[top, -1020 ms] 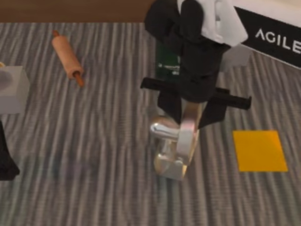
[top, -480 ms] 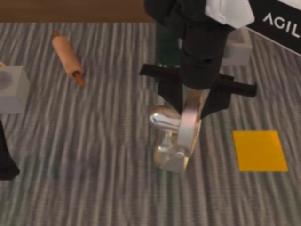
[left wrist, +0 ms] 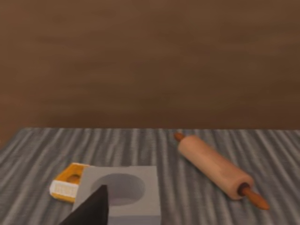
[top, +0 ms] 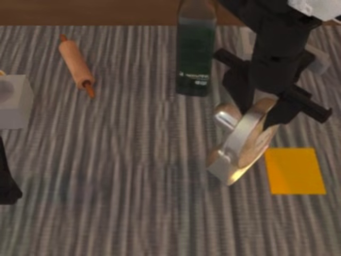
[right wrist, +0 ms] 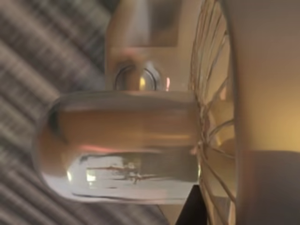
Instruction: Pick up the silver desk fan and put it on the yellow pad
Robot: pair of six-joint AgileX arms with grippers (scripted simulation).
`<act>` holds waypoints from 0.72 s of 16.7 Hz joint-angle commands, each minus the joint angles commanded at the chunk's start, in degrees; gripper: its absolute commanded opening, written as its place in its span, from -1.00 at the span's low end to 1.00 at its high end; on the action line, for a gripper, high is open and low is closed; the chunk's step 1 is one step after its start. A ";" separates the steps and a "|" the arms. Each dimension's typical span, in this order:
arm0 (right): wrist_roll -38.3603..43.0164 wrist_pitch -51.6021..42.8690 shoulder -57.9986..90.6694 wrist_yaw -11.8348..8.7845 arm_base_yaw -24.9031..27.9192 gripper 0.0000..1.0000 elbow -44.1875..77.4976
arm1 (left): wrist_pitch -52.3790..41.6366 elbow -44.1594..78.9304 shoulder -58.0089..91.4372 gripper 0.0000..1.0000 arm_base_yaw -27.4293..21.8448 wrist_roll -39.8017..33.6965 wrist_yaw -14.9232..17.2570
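Note:
The silver desk fan [top: 242,145] hangs tilted above the striped table, just left of the yellow pad [top: 294,170]. My right gripper [top: 265,110] is shut on the top of its ring-shaped head, coming down from the upper right. The fan's base points toward the lower left and its lower rim nearly reaches the pad's left edge. In the right wrist view the chrome motor housing [right wrist: 122,145] and the wire grille [right wrist: 213,117] fill the picture. My left arm [top: 6,181] is parked at the table's left edge.
A dark green bottle [top: 196,50] stands at the back, close to the left of the right arm. A wooden rolling pin [top: 76,64] lies at the back left. A grey cube box [top: 13,100] sits at the left edge, with a small yellow carton [left wrist: 68,183] beside it.
My right gripper has carried the fan to the right, toward the yellow pad, and turned it so the ring now slants. The green bottle, hidden behind the arm before, is uncovered.

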 joint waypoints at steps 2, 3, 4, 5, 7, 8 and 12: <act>8.34 0.84 -3.02 0.02 -3.09 -1.00 -3.71 | 0.00 0.00 0.00 1.00 0.00 0.00 0.00; 12.49 1.26 -4.55 0.03 -4.64 -1.00 -5.63 | 0.00 0.00 0.00 1.00 0.00 0.00 0.00; 16.50 1.67 -6.05 0.05 -6.17 -1.00 -7.54 | 0.00 0.00 0.00 1.00 0.00 0.00 0.00; 20.23 2.08 -7.50 0.06 -7.63 -1.00 -9.39 | 0.00 0.00 0.00 1.00 0.00 0.00 0.00; 26.52 2.82 -10.09 0.09 -10.21 -1.00 -12.71 | 0.00 0.00 0.00 1.00 0.00 0.00 0.00; 28.85 3.12 -11.14 0.10 -11.24 -1.00 -14.04 | 0.00 0.00 0.00 1.00 0.00 0.00 0.00; 32.24 3.57 -12.77 0.12 -12.87 -1.00 -16.13 | 0.00 0.00 0.00 1.00 0.00 0.00 0.00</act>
